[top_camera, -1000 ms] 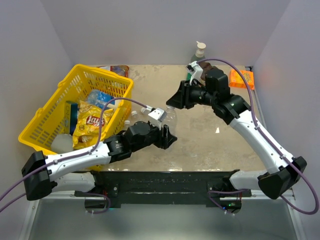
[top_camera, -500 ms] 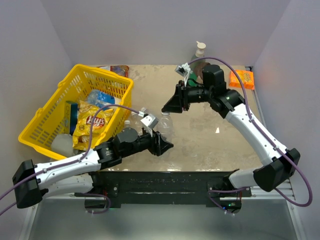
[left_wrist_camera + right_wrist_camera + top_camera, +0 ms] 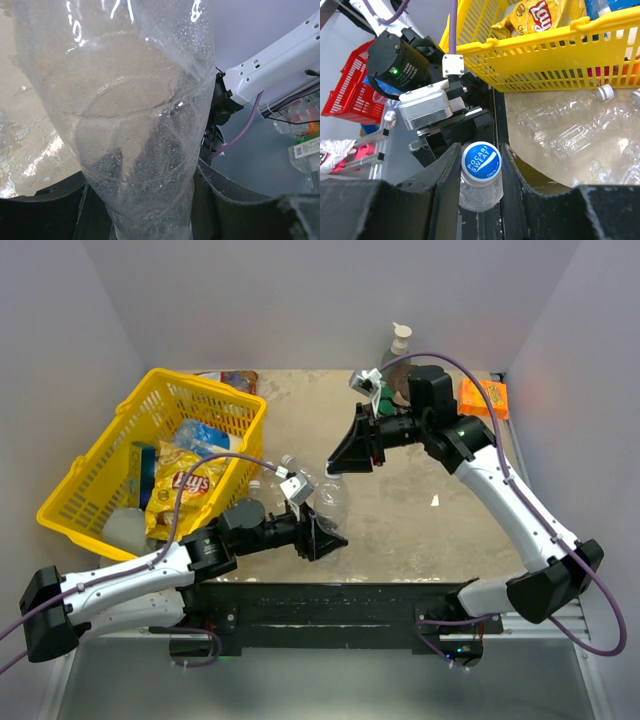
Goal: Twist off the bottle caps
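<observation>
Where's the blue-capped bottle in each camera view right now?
Top external: blue-capped bottle at centre, between left gripper and right gripper.
Left wrist: its clear body fills the middle; cap out of view.
Right wrist: bottom centre, blue cap facing the camera.
Shared landmark: yellow basket, top and right wrist views.

Blue bottle cap [image 3: 481,162] pinched in the right gripper [image 3: 480,154]
From the cap, the yellow basket [image 3: 560,56] holding a Lay's bag [image 3: 540,15] stands at one o'clock, clear bottles [image 3: 562,120] lie at three, the left arm [image 3: 400,62] at ten
</observation>
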`<state>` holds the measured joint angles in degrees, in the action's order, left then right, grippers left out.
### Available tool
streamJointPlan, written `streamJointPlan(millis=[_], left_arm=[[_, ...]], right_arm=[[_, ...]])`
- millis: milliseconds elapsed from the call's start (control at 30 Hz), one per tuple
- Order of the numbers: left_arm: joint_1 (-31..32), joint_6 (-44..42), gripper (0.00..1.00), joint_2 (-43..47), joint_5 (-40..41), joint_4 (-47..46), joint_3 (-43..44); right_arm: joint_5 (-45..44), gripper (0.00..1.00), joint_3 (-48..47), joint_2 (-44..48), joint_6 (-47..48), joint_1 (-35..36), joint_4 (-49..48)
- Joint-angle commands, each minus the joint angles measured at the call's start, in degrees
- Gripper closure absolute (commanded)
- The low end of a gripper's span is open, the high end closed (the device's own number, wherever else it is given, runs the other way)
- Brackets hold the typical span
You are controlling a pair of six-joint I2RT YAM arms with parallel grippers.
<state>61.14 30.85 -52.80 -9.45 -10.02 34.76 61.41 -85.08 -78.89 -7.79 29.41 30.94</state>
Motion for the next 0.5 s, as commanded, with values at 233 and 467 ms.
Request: streamJointPlan(millis=[233,467], left_arm=[[0.47,0.87,0.59,-1.25,13.83,-0.71,4.25],[0.47,5.27,0.60,-7.84,22.64,8.17,11.11]], right_arm=[[-17.89,0.37,0.43,2.68,-22.38,-0.93,-10.09],[-37.13,0.37,3.96,6.73,-26.84,1.09,-10.12]])
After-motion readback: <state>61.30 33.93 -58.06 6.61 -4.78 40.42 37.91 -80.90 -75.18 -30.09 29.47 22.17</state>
